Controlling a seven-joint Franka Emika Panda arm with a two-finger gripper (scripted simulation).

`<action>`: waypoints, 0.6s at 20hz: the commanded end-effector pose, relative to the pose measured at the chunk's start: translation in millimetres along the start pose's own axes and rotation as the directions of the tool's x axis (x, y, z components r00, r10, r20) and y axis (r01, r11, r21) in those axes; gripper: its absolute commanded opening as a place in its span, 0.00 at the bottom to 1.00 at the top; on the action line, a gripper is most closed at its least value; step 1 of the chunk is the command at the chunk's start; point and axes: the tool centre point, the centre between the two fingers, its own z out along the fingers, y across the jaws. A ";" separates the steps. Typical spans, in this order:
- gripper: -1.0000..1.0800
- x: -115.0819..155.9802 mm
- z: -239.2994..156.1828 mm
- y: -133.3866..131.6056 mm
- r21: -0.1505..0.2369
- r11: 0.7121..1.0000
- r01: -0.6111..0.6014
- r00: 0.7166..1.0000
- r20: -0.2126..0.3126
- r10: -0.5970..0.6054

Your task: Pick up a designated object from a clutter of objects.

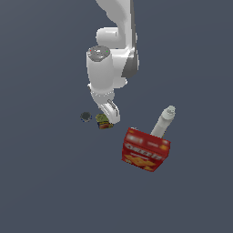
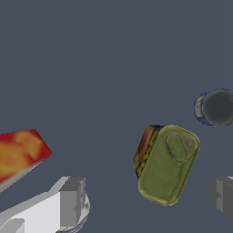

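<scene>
1. Target: small squat can [image 2: 167, 164], green-yellow top with pull tab, dark blue and red-orange label on the side. Sits on the counter [image 1: 45, 182], just beside the tiny dark round object [image 2: 219, 106], well apart from the red cracker box [image 1: 145, 149] and white-grey bottle [image 1: 164, 120].
2. Claw [image 2: 148, 198] spread wide, nothing pinched. Wrist view shows one finger either side of the can, can lying between them but nearer one finger [image 2: 221, 195]; no contact visible.
3. In the exterior view the claw sits well above the can and off to its right, partly hiding it.
4. Handling guess: rigid metal tin, won't deform, likely light to moderate weight. Smooth walls, so probably a bit slippery; needs a firm squeeze.
5. Outline looks like a rounded rectangle, not round. Best hold judged across the two long flat sides, low on the body, not on the lid rim.
6. Can looks rotated relative to the finger line; some wrist turn probably helps.
7. Risk: the near finger nudging the can or the dark round object while closing.
</scene>
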 end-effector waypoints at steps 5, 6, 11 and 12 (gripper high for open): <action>0.96 -6.5 27.4 21.1 -0.004 0.983 -0.184 0.983 0.003 0.184; 0.96 -7.5 30.9 24.0 -0.005 0.978 -0.207 0.978 0.003 0.207; 0.96 -11.8 44.6 36.2 -0.007 0.953 -0.304 0.953 0.003 0.304; 0.96 -12.6 46.6 38.1 -0.008 0.948 -0.318 0.948 0.003 0.318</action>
